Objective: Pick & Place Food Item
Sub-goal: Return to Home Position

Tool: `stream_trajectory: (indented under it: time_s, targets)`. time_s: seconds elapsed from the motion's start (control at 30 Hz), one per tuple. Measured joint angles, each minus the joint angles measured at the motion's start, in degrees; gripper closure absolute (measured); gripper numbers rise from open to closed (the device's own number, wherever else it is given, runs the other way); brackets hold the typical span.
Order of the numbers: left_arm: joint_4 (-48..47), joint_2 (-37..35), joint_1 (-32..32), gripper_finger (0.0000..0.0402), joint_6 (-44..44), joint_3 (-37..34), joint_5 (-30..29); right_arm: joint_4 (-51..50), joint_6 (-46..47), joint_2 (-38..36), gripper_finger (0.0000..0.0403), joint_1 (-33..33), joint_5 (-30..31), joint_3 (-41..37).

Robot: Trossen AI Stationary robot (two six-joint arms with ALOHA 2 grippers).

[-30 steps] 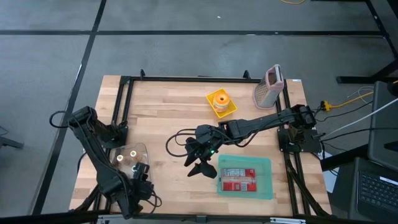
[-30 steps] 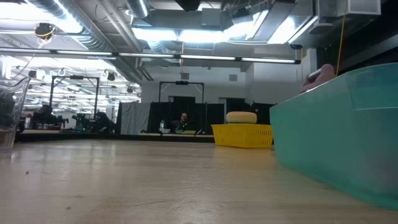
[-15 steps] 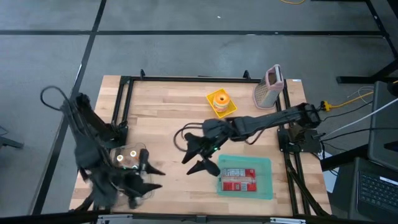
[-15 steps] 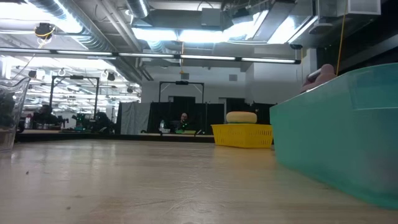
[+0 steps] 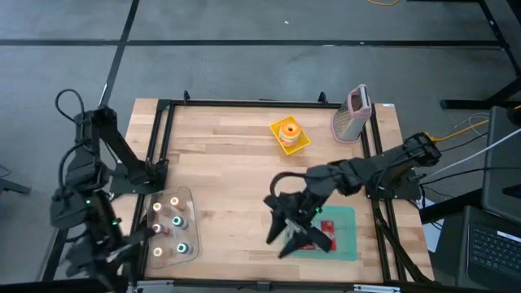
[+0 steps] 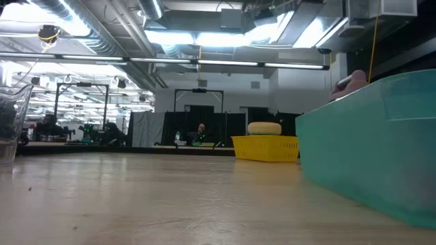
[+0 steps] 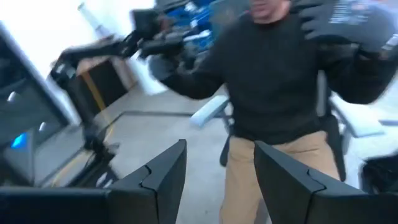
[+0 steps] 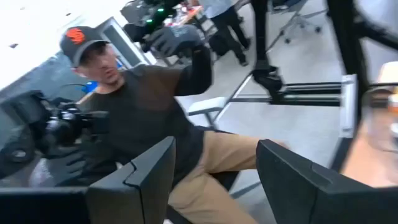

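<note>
A round orange-and-tan food item [image 5: 287, 130] sits in a yellow basket [image 5: 291, 138] at the far middle of the table; the low view shows the basket [image 6: 266, 147] too. A red package [image 5: 327, 234] lies in a teal bin [image 5: 346, 244] at the near right. My right gripper [image 5: 295, 236] hangs open above the bin's left edge, holding nothing. My left gripper [image 5: 114, 254] is raised off the table's near left corner, open and empty. In both wrist views the fingers [image 7: 163, 180] [image 8: 149, 177] point level at a person beyond the table.
A clear tray [image 5: 171, 232] with several small coloured items lies near the left edge. A pink-handled grater [image 5: 352, 114] stands at the far right. A seated person [image 8: 149, 118] is beyond the near edge. Bare wood lies in the middle.
My left gripper has risen from over the clear tray, swung out past the table's left edge and tipped from pointing down to level, uncovering the tray. My right gripper has risen and gone toward the near right, to above the teal bin's left edge. Both stay open.
</note>
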Motion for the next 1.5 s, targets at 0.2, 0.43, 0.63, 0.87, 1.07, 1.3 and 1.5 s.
stream_trajectory:
  time_s: [0.2,0.43,0.63,0.87,1.07,1.3,1.5]
  targets:
    - [0.77,-0.30,-2.27,0.0229,2.51,0.00,0.36,1.74,0.93,0.16,0.0182,3.10,2.30,0.04]
    - [0.85,0.23,-2.36,0.0232,2.49,0.00,0.37,3.92,-0.21,0.28,0.0182,4.58,10.23,0.04]
    - [0.93,2.47,-2.36,0.0229,0.71,0.00,-0.61,9.21,-12.16,0.25,0.0182,4.69,3.21,0.05]
    - [-7.41,-0.33,-2.18,0.0231,-5.66,-0.04,-3.67,6.06,-20.36,-1.00,0.0182,5.55,-2.29,0.04]
    - [-9.62,-8.77,1.99,0.0229,-2.91,0.13,27.98,-8.13,-30.79,-9.16,0.0182,5.22,-1.05,0.04]
    - [-15.27,-19.45,0.53,0.0232,-3.74,-5.42,24.18,-22.06,-37.52,-21.41,0.0182,4.58,1.14,-1.75]
    - [-12.29,-34.76,0.56,0.0233,-4.28,-19.11,19.61,-19.76,-39.31,-35.06,0.0182,-0.17,-4.74,-15.17]
